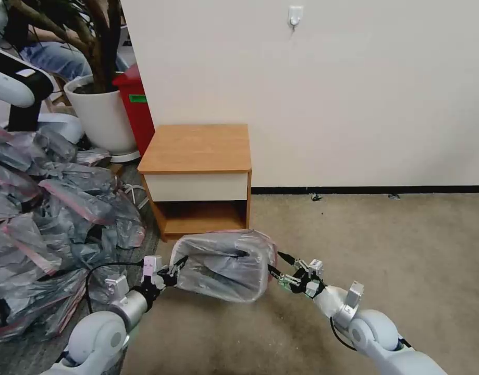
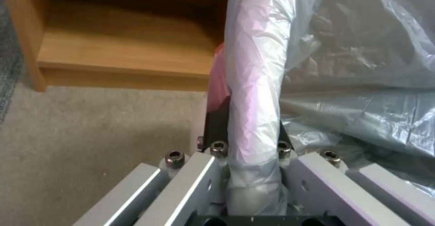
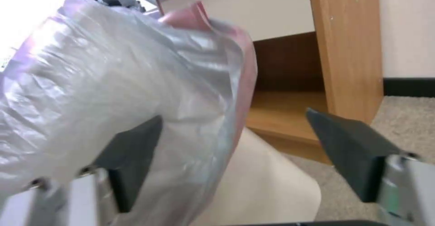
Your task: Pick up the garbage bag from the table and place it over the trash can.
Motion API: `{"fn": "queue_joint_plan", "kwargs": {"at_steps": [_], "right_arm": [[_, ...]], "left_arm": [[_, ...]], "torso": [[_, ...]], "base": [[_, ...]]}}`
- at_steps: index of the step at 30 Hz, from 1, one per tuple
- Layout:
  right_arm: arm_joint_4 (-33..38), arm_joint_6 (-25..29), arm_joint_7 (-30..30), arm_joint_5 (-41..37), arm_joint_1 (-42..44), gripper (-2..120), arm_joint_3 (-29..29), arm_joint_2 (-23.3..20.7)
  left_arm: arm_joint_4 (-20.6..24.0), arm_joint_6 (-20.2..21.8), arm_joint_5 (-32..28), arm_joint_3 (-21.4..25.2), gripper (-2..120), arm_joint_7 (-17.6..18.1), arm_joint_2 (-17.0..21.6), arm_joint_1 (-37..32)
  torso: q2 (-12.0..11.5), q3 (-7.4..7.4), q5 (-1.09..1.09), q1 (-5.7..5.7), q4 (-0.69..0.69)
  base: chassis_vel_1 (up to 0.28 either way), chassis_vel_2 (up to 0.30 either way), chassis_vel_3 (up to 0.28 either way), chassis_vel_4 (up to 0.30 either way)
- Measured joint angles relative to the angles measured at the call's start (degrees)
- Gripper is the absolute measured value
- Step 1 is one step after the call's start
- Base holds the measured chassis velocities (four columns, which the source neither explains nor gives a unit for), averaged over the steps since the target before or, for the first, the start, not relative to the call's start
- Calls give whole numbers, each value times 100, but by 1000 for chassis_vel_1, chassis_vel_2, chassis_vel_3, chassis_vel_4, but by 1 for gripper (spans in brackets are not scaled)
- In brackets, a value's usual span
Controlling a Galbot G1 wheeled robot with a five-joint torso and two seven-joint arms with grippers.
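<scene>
Fitting step: garbage bag (image 1: pixel 226 265) stretched over trash can (image 3: pixel 267 185) between both end effectors. Left end effector (image 1: pixel 169 273) clamps the rim; right end effector (image 1: pixel 281 276) stands apart, just outside it. Next, likely release.

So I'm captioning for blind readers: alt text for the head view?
The garbage bag is stretched over the trash can on the carpet in front of the table, with the left gripper and right gripper at opposite sides of its rim.
</scene>
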State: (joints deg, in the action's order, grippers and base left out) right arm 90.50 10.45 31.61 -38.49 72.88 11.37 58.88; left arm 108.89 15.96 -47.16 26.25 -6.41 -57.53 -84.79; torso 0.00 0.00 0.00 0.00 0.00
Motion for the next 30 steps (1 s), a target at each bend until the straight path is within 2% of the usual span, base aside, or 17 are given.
{"fn": "queue_joint_plan", "kwargs": {"at_steps": [5, 14, 22, 26, 28, 30], "right_arm": [[9, 39, -28, 80, 17, 106, 47, -34], [153, 147, -247, 362, 155, 114, 279, -93], [737, 86, -802, 389, 375, 111, 509, -158], [1664, -431, -1070, 552, 764, 103, 658, -214], [1800, -506, -1132, 617, 813, 102, 660, -211], [2337, -807, -1348, 895, 966, 100, 647, -180]], "left_arm": [[9, 0, 0, 46, 3, 91, 2, 5], [9, -2, -2, 77, 3, 312, -56, 54], [5, -8, -2, 96, 3, 342, -142, 59], [-1, -23, 43, 95, 3, 356, -187, 81], [-1, -32, 73, 94, 3, 358, -197, 80], [14, -90, 199, 94, 3, 362, -234, 38]], "torso": [[0, 0, 0, 0, 0], [0, 0, 0, 0, 0], [0, 0, 1, 0, 0], [0, 0, -1, 0, 0], [0, 0, -1, 0, 0], [0, 0, 0, 0, 0]], "base": [[0, 0, 0, 0], [0, 0, 0, 0], [0, 0, 0, 0], [0, 0, 0, 0], [0, 0, 0, 0], [0, 0, 0, 0]]}}
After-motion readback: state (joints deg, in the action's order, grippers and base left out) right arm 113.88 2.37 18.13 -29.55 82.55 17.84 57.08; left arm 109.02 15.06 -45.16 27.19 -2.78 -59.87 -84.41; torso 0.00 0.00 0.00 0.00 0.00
